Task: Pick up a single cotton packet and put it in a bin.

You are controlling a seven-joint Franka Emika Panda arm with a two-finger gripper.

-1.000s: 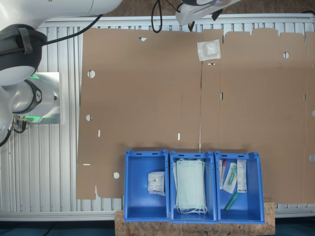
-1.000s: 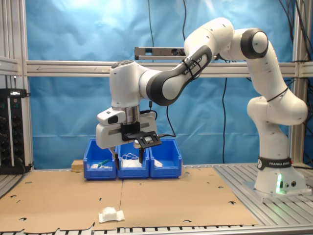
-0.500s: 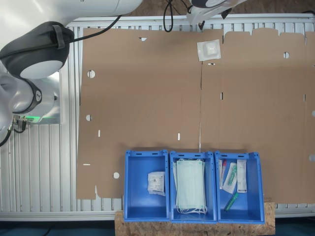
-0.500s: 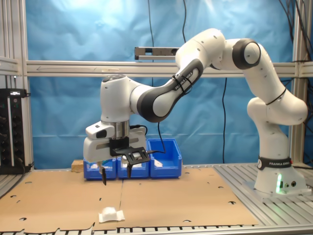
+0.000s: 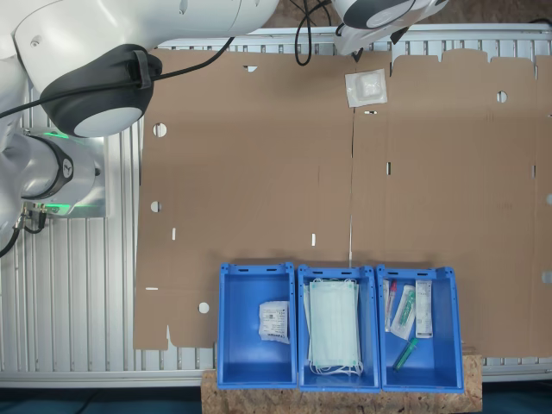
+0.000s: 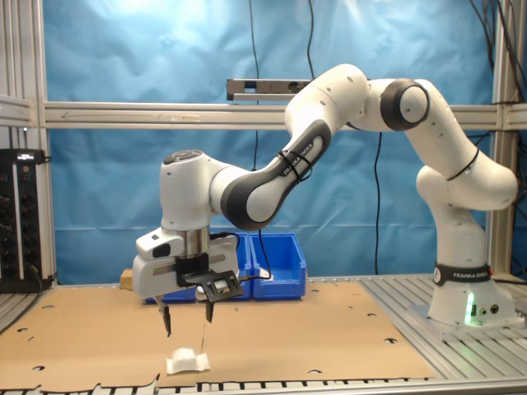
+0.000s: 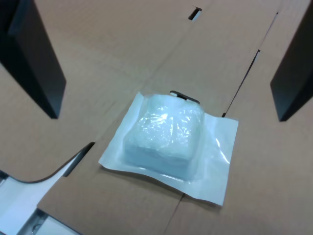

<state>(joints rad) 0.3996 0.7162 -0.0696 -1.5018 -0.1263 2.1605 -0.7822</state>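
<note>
White cotton packet [image 7: 170,144] lies flat on cardboard [image 7: 122,58] beneath the gripper [image 6: 187,322], fingers spread wide — best descend straight, straddling the raised pad, then close.

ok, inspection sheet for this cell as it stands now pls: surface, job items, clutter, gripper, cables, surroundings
Surface: brown cardboard sheet with punched holes and slots, laid on a slatted aluminium table.
Job's things: cotton packet flat on the cardboard, apart from the gripper. Three blue bins in a row; one holds a printed packet, one face masks, one small packaged items.
Clutter: nothing seen on the cardboard.
Gripper: open, fingers pointing down, above the packet, not touching.
Cables: black cable looping at the wrist.
Surroundings: blue backdrop, aluminium frame.
</note>
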